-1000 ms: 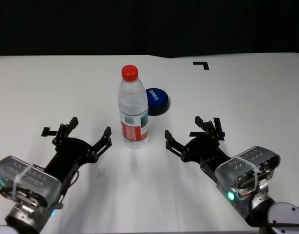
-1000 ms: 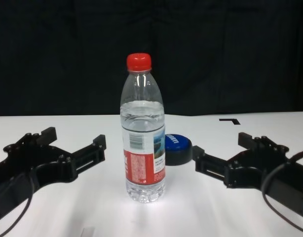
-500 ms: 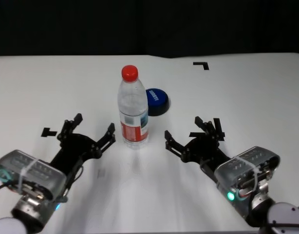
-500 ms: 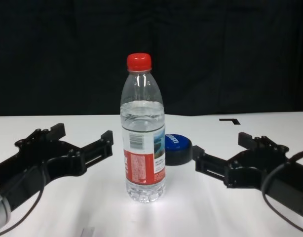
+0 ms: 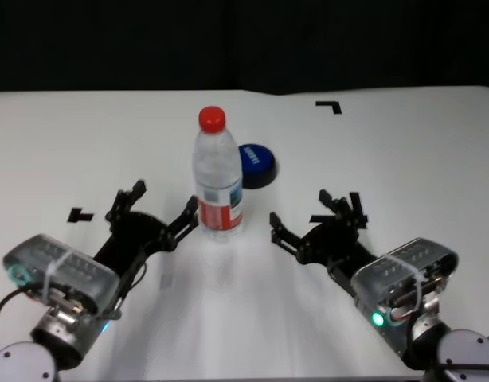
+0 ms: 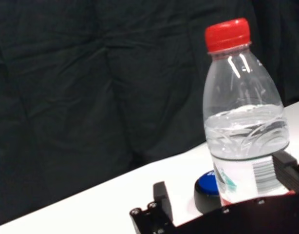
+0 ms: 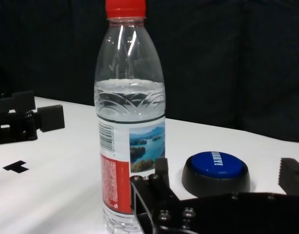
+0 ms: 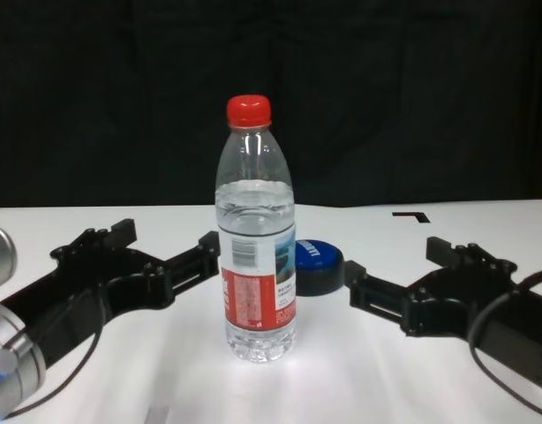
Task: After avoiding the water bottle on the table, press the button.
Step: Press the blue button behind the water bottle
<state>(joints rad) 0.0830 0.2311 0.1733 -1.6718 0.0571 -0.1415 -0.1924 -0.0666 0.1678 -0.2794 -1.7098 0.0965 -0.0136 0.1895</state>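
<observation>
The water bottle point(image 5: 219, 179) stands upright mid-table, with a red cap and a red, white and blue label. It also shows in the chest view point(image 8: 258, 256). The button point(image 5: 256, 165), a black puck with a blue top, lies just behind the bottle to its right, and shows in the chest view point(image 8: 317, 265). My left gripper point(image 5: 165, 199) is open and empty, just left of the bottle. Its inner fingertip point(image 8: 209, 240) is close against the label; I cannot tell if it touches. My right gripper point(image 5: 302, 208) is open and empty, right of the bottle and nearer than the button.
The white table point(image 5: 404, 159) has a black corner tape mark point(image 5: 330, 105) at the far right and a T-shaped mark point(image 5: 80, 215) left of my left gripper. A black curtain closes the far edge.
My left gripper has moved forward and to the right, closing in on the bottle's left side. The right arm, the bottle and the button have not moved.
</observation>
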